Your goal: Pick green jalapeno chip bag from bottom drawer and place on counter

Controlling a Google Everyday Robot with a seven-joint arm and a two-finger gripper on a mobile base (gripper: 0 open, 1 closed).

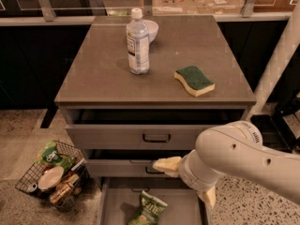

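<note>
- The flat grey-brown stone-look counter (103, 74) is where you'll end up. The front left is bare, so I'd plan on dropping the bag there.
- The wide shallow grey bottom drawer (112, 205) is pulled out with its floor exposed. Come in from above and watch the front of the middle drawer just over it on the way down.
- Your end effector (183, 183) sits in front of the middle drawer, above and a bit right of the bag. Its two pale fingers (168, 164) are spread wide and holding nothing. Keep them spread, slide left over the bag, then go down.
- The crinkly light-green jalapeno chip bag (149, 210) lies flat near the middle of the drawer floor. It'll probably crumple and slip, so pinch across the puffy middle, not an edge, and close gently.
- The clear plastic water bottle (138, 43) and the green-topped yellow sponge (194, 80) are on the counter, so steer clear of both when you put the bag down.
</note>
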